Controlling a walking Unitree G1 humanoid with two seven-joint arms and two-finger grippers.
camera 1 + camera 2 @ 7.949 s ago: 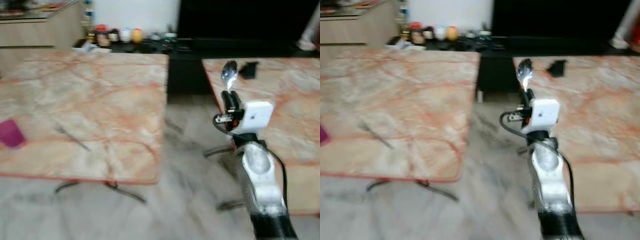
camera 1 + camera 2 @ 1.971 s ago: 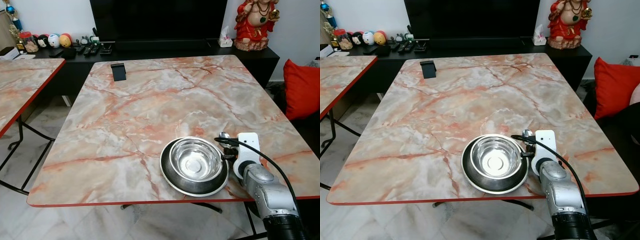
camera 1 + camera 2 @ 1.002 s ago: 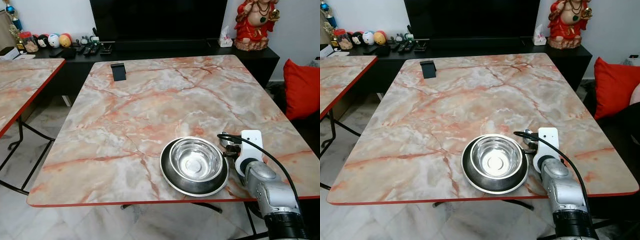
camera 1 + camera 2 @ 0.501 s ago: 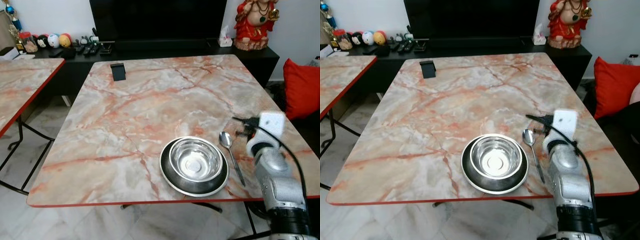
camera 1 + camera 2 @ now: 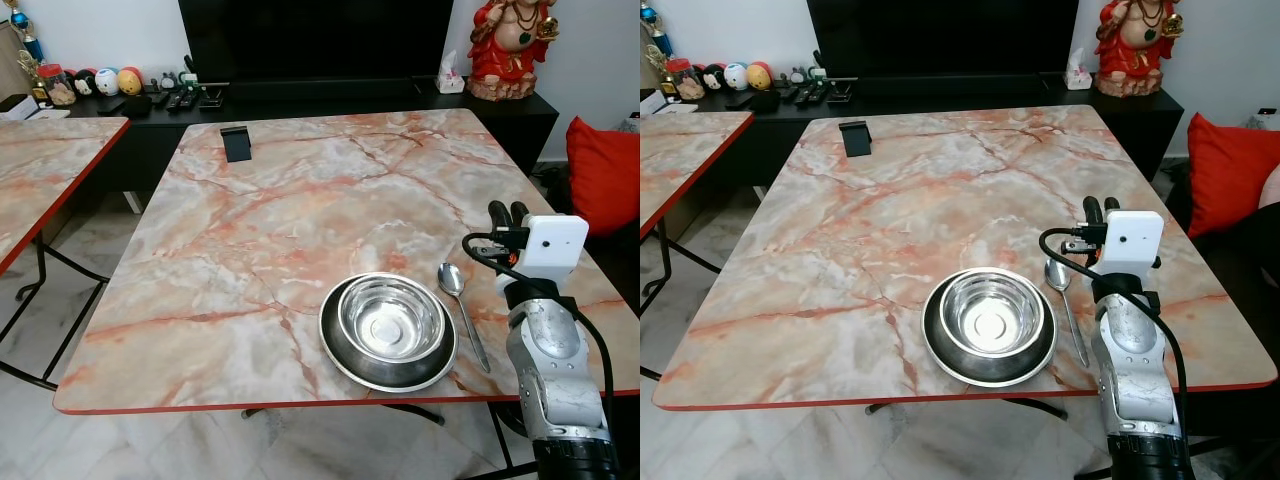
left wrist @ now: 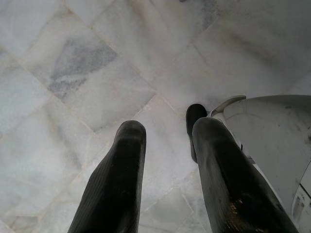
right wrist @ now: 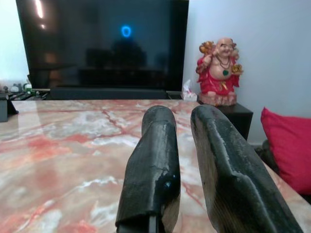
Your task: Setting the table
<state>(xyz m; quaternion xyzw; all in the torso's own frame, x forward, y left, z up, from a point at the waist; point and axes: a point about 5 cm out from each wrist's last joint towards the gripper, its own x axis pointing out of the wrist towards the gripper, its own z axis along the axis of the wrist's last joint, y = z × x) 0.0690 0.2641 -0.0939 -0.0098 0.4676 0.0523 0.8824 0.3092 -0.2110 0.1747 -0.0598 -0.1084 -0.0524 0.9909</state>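
Observation:
A steel bowl (image 5: 392,318) sits inside a dark round plate (image 5: 340,352) near the front edge of the marble table (image 5: 300,190). Just right of the plate lies a metal spoon (image 5: 462,310), its bowl end pointing away from me. My right gripper (image 5: 505,210) hovers above the table to the right of the spoon, fingers up, open and holding nothing; the right wrist view looks between its fingers (image 7: 154,160) across the table. My left gripper (image 6: 167,131) hangs idle over the tiled floor, open.
A small black stand (image 5: 236,143) is at the table's far left corner. A second marble table (image 5: 40,170) stands to the left across a floor gap. Behind are a dark TV console (image 5: 330,95) and a red statue (image 5: 512,45). A red cushion (image 5: 603,175) lies right.
My right gripper carried the spoon here, set it down beside the plate, let go, then lifted up and away to the right. The spoon now lies free on the table.

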